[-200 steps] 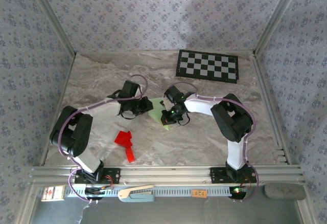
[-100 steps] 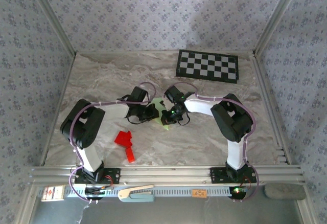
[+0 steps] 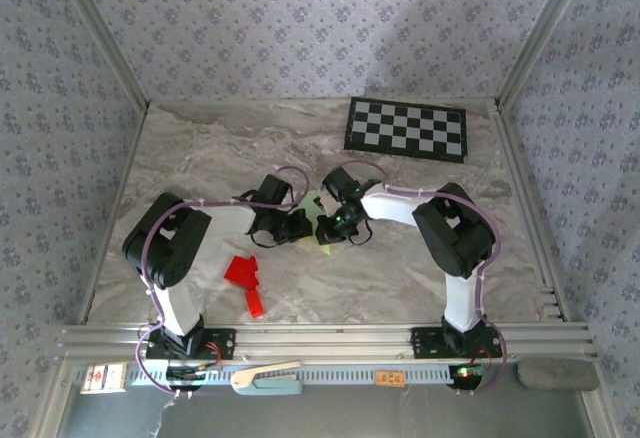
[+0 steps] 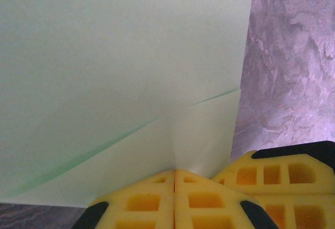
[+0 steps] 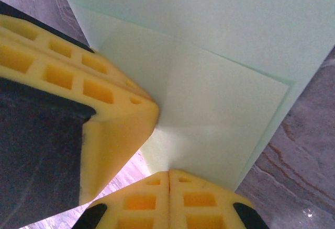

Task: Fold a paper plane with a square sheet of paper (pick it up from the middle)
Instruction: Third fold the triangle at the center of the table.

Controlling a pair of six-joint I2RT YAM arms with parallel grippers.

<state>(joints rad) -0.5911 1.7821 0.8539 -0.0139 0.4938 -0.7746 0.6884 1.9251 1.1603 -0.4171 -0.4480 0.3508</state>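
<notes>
**A:** Top view first. Where's your paper?

**B:** The square sheet of paper (image 3: 313,204) lies mid-table, pale green, with your left gripper (image 3: 298,226) and right gripper (image 3: 326,230) meeting nose to nose over it. The red paper shape (image 3: 245,280) lies apart, nearer the bases, and the checkerboard (image 3: 406,128) is far right (jaws too small to read from here).

**A:** Left wrist?

**B:** Your left pads (image 4: 141,203) are pressed together, pressing on the sheet's folded lower edge. A crease slants up to the right. The other gripper's yellow finger sits just beside them, lower right, with the marble table (image 4: 293,82) beyond.

**A:** Right wrist?

**B:** Your right pads (image 5: 199,200) are clamped on the layered paper, and the left gripper's finger is just beside them.
</notes>
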